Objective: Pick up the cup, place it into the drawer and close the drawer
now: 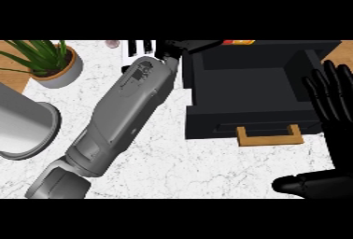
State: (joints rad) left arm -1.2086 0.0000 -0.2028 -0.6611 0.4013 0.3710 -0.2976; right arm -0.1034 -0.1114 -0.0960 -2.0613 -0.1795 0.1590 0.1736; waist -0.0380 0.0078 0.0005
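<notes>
On the white surface (pixel 207 163) my left robot hand (pixel 180 46) reaches beside the open drawer (pixel 258 100); I cannot tell its grip. My right robot hand (pixel 331 100) rests open. Next, find the cup.

The left forearm (pixel 121 116) is a smooth grey shell, widening toward 7 o'clock, with darker recessed panels and seams near the wrist at 1 o'clock. Its left hand (pixel 180 46) is black. The right hand (pixel 331 116) is glossy black, with segmented fingers.
</notes>
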